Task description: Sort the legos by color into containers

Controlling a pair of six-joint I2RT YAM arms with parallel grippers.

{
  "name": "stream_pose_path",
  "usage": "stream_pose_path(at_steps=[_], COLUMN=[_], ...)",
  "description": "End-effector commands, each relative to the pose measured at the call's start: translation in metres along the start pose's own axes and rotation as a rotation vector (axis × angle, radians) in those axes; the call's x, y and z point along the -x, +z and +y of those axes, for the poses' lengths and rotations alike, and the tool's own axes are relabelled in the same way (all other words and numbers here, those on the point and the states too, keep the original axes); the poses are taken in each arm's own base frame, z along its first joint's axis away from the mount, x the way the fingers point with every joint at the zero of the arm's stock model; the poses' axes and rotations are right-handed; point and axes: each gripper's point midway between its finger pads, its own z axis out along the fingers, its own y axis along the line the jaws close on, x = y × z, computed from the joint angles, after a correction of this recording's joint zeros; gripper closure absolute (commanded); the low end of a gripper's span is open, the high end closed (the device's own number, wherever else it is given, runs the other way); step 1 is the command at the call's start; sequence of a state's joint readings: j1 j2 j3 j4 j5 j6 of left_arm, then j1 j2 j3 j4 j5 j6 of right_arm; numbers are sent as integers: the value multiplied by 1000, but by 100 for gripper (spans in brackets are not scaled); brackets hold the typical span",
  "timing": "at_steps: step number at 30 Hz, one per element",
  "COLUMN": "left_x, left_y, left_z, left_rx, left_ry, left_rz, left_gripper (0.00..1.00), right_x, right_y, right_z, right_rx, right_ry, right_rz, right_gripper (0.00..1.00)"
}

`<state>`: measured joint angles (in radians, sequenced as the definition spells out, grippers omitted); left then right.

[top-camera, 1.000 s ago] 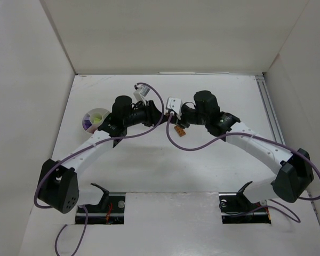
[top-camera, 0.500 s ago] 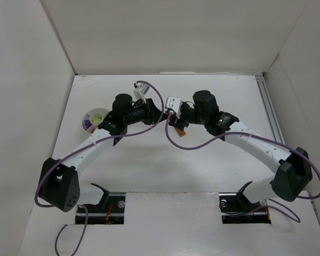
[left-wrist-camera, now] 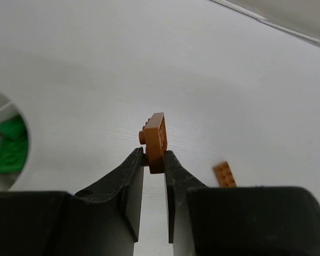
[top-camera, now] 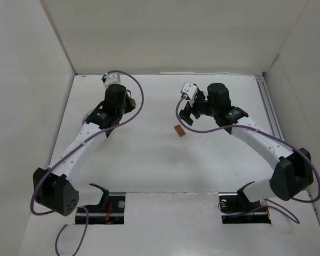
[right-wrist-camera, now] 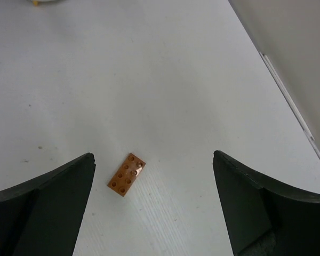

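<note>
My left gripper (left-wrist-camera: 154, 157) is shut on a small orange-brown lego (left-wrist-camera: 156, 140), held on edge above the table. In the top view that gripper (top-camera: 127, 98) sits at the back left. A second orange-brown lego (top-camera: 179, 130) lies flat mid-table; it also shows in the wrist views (left-wrist-camera: 224, 174) (right-wrist-camera: 127, 174). My right gripper (right-wrist-camera: 153, 160) stands wide open above the table with nothing in it, the flat lego just inside its left finger; it (top-camera: 189, 114) hovers right of centre. A white container (left-wrist-camera: 22, 120) holding green legos (left-wrist-camera: 8, 149) is at the left wrist view's left edge.
White walls close the table on the left, back and right. A metal rail (top-camera: 271, 114) runs along the right edge. In the top view the left arm (top-camera: 85, 138) covers most of the container. A white rim (right-wrist-camera: 42, 1) shows at the top of the right wrist view.
The two grippers, close together mid-table before, have drawn apart. The left went back-left with one orange-brown lego; the right opened and pulled back right, leaving the other lego on the table.
</note>
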<state>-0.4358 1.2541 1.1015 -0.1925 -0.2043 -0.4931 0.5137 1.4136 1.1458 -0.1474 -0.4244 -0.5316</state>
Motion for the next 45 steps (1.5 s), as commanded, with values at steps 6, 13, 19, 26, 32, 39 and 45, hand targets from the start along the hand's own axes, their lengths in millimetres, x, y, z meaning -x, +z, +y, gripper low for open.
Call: stream_pose_path(at_steps=[6, 13, 19, 26, 32, 39, 45], left_x=[41, 37, 38, 33, 30, 32, 29], left_y=[-8, 13, 21, 28, 45, 51, 51], left_z=[144, 168, 186, 194, 190, 183, 184], left_rx=[598, 697, 782, 815, 773, 721, 732], left_ry=[-198, -210, -230, -227, -208, -188, -181], left_rz=[-85, -48, -58, -39, -11, 1, 21], left_gripper=[100, 100, 100, 100, 100, 100, 81], right_x=[-4, -20, -24, -30, -34, -42, -45], right_y=[-20, -23, -22, -22, -22, -20, -16], right_z=[-26, -37, -37, -42, -43, -46, -46], right_rx=[-74, -83, -72, -77, -73, -66, -53], right_ry=[68, 110, 128, 139, 147, 163, 169], right_rz=[-35, -10, -8, -1, 4, 13, 17], right_gripper=[4, 4, 4, 4, 4, 4, 4])
